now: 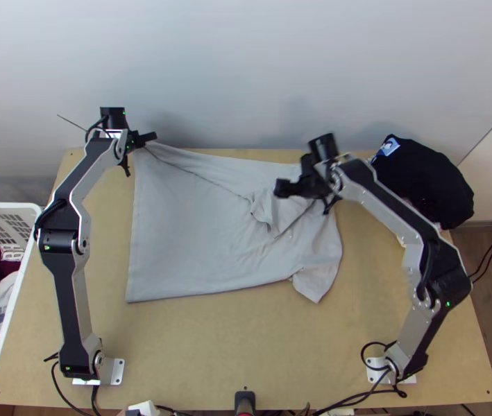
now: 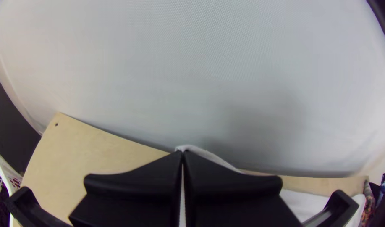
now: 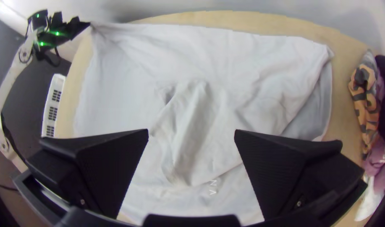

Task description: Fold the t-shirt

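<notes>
Trainee: State the layout of the table point(image 1: 197, 347).
Instructor: The t-shirt point(image 1: 183, 236) lies across its middle and far part, roughly spread, bunched right of centre. The white basket point(image 1: 4, 206) stands beside the left edge and the dark garments point(image 1: 422, 177) lie at the far right, presumably to leave the folding area free.

Trainee: Condition of the left gripper point(image 2: 182, 153)?
Instructor: Fingers together, clamped on the t-shirt's far-left corner. The grip probably serves to tension the far edge; cloth creases run from it towards the right.

Trainee: And the right gripper point(image 3: 191, 133)?
Instructor: Fingers apart, over the bunched right-hand part, with no cloth between the pads. That position would suit a pinch on the upper layer, or a move to the far-right corner.

Trainee: Smaller items?
Instructor: A sleeve-like flap point(image 1: 316, 282) juts out at the near right. Judgement: align it and flatten the raised ridge point(image 3: 196, 109) before folding; otherwise creases may be trapped.
</notes>
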You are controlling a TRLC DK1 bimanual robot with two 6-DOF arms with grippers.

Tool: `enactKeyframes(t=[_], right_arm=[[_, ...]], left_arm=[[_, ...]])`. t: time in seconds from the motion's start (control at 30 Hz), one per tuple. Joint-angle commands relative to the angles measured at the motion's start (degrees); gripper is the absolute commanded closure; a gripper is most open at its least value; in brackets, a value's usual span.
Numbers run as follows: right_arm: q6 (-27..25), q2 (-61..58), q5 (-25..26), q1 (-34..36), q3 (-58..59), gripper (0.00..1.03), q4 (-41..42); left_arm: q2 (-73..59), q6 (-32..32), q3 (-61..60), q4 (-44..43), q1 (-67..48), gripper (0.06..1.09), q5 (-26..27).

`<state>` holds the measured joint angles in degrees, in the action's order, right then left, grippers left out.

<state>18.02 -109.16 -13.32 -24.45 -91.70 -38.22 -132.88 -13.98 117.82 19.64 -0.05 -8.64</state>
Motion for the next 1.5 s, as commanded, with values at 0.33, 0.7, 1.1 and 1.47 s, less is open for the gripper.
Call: enactKeyframes(t=[0.33,0.7,1.1,1.47], right_arm=[[-12.66,5.72,16.49,-16.69,18.84,0.10,10.79],[-14.15,2.11,19.91,-15.72,22.27,0.39,18.71],[-12.22,0.71,21.32,-7.90,13.83,1.00,19.58],[-10.02,-7.73,21.50,4.06,-6.74,1.00,17.83]], left_arm=[[2.36,0.00,-1.28,3.39,0.93,1.05,0.03],[1.75,0.35,-0.40,2.86,0.85,1.05,0.03],[1.31,1.06,-0.05,3.04,1.55,1.05,0.03],[0.25,1.23,0.92,2.77,1.46,1.05,0.03]])
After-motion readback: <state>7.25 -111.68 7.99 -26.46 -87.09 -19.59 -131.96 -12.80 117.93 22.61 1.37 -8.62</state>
